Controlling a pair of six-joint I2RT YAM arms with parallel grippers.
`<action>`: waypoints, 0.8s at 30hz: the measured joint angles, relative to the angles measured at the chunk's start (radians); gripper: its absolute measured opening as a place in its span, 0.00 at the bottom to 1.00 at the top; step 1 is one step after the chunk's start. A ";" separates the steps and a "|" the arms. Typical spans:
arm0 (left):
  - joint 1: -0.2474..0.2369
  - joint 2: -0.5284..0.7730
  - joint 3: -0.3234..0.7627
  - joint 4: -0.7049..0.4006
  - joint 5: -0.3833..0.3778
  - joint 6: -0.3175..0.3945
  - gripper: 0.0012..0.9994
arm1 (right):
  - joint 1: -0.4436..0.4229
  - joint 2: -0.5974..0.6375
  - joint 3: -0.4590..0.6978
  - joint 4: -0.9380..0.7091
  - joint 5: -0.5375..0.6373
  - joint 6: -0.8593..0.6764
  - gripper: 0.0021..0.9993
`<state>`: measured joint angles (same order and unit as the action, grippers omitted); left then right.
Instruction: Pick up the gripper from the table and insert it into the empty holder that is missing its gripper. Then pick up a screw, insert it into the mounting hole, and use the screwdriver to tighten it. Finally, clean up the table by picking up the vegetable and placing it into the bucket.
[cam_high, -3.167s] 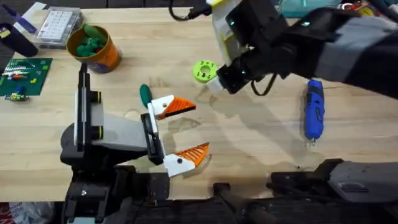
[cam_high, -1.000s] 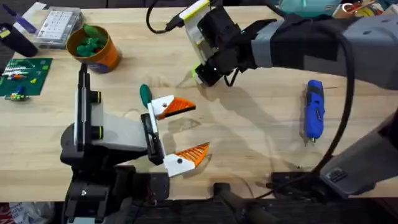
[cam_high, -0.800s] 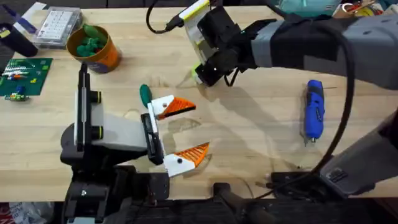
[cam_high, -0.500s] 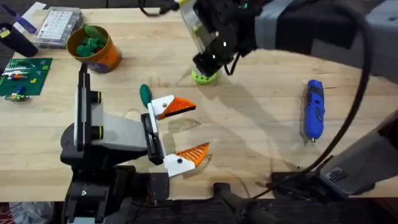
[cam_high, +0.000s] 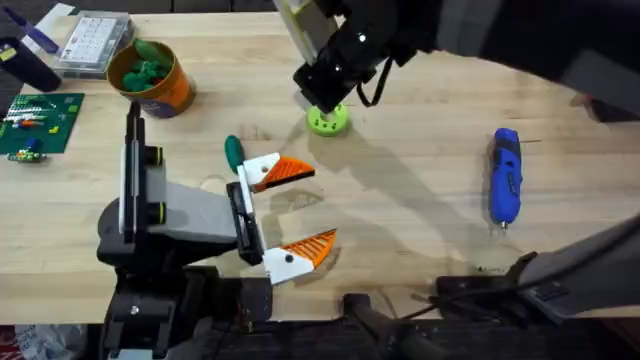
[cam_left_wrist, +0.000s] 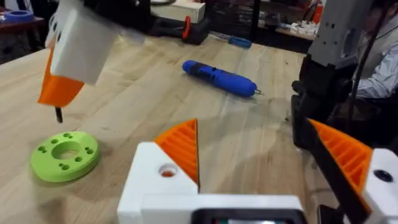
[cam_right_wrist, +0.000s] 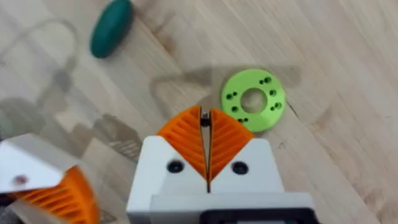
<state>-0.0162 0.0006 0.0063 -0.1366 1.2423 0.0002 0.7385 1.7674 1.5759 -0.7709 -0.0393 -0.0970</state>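
The grey-white holder (cam_high: 180, 212) lies at the lower left and is my left gripper (cam_high: 305, 207), open, with nothing between its two orange-tipped white fingers (cam_left_wrist: 180, 149). The upper finger (cam_high: 272, 172) has a mounting hole (cam_left_wrist: 166, 171) in its white base. My right gripper (cam_right_wrist: 205, 124) hovers well above a green disc (cam_high: 327, 121), shut on a small dark screw (cam_right_wrist: 204, 117) that hangs below its orange tips (cam_left_wrist: 58, 114). The dark green vegetable (cam_high: 233, 152) lies on the table (cam_high: 420, 230) beside the upper finger. The blue screwdriver (cam_high: 504, 176) lies at the right. The orange bucket (cam_high: 165, 92) stands far left.
The green disc (cam_right_wrist: 253, 100) has a centre hole and rings of small holes. A clear parts box (cam_high: 95, 42) and a green circuit board (cam_high: 40, 120) sit at the far left corner. Bare wood lies between the holder and the screwdriver (cam_left_wrist: 217, 78).
My right arm swung left onto the green disc, then lifted off it and moved toward the far edge. The disc partly shows again. The left arm has stayed still.
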 joint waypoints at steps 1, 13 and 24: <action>0.000 0.000 0.000 0.000 0.000 0.000 0.99 | 0.010 -0.018 0.001 -0.004 -0.002 -0.001 0.01; 0.000 0.000 0.000 0.000 0.000 0.000 0.99 | 0.092 -0.167 0.011 -0.066 -0.007 -0.004 0.01; 0.000 0.000 0.000 0.000 0.000 0.000 0.99 | 0.249 -0.189 0.013 -0.107 -0.063 0.006 0.01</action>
<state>-0.0162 0.0006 0.0063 -0.1366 1.2423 0.0002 0.9873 1.5784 1.5888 -0.8780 -0.1018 -0.0908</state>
